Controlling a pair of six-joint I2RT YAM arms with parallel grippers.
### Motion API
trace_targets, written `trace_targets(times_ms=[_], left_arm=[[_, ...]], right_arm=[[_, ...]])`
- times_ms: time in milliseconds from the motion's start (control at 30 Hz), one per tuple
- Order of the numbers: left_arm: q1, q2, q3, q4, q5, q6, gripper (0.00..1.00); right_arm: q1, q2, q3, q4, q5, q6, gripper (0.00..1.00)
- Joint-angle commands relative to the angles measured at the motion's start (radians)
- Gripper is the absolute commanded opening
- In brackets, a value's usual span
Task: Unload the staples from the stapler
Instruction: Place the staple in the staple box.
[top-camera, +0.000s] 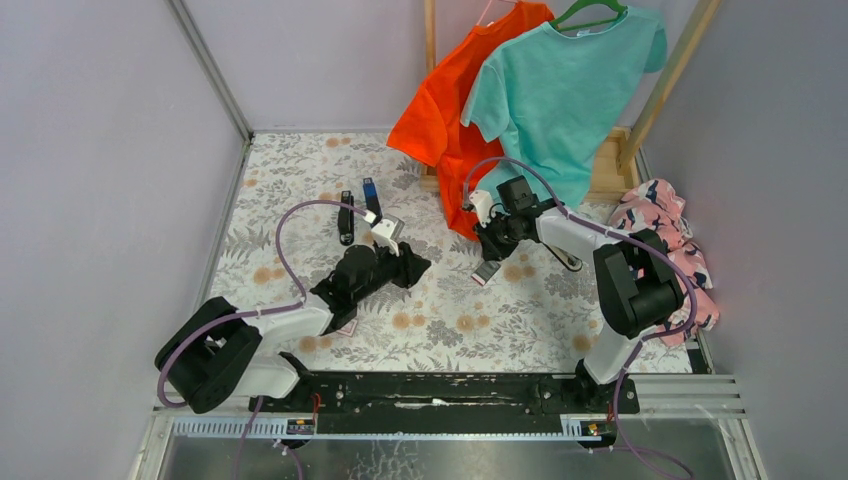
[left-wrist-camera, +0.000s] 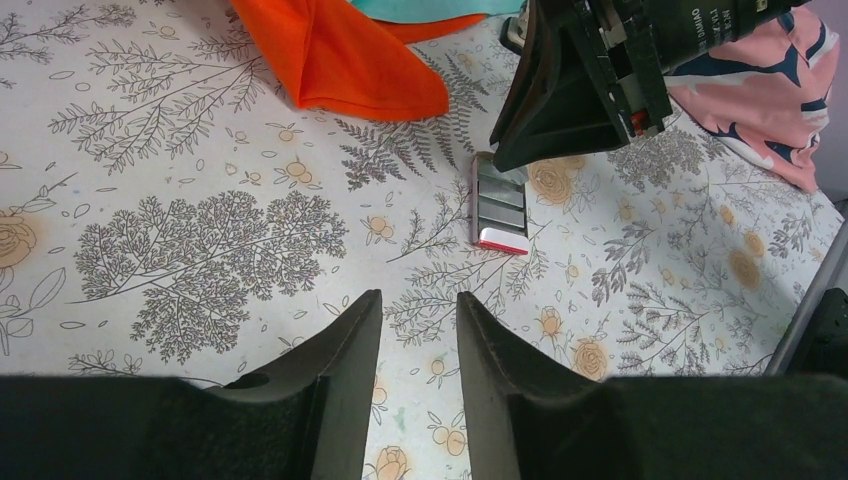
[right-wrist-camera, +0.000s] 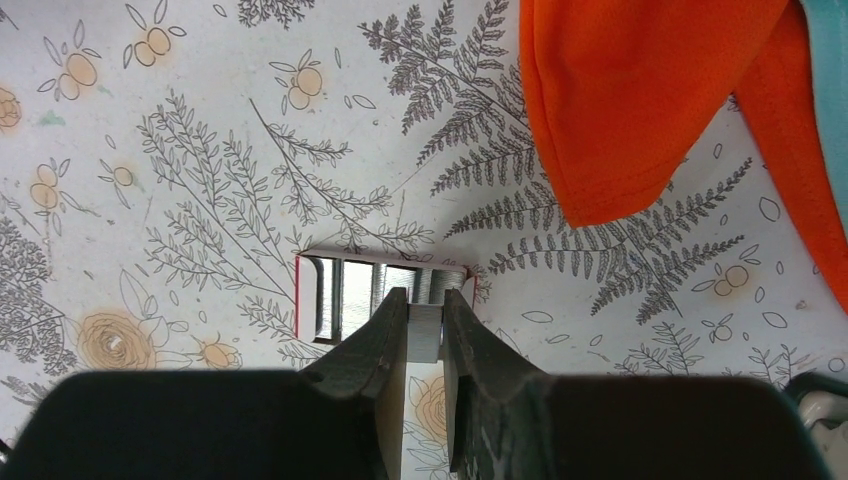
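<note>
Staples (right-wrist-camera: 425, 335): prob. light, slick, snap-prone strip; my R jaws pinch its flat sides, L jaws open, empty.

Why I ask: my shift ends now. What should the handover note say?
Left gripper: open, empty.
Right gripper: shut on a strip of staples, above the red-and-white card.
Stapler: lying on the table, right of the right gripper, not held.
Done: several strips lie on the card.
Left: set this strip down; whether the stapler is empty cannot be seen.
</note>
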Motion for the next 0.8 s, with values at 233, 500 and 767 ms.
trace_targets(times_ms=[233,500,767], left_arm=[[0.004,-0.008,-0.016,0.077,-0.019,0.025,0.41],[0.005,-0.01,-0.02,0.079,-0.015,0.023,0.41],[0.005,-0.014,-0.025,0.083,-0.013,0.022,0.42]], right_arm=[[0.017,-0.031,-0.01,0.03,0.019,-0.038,0.17],[0.023,-0.027,-0.012,0.028,0.032,-0.046,0.17],[0.028,-0.028,-0.021,0.025,0.045,-0.054,0.17]])
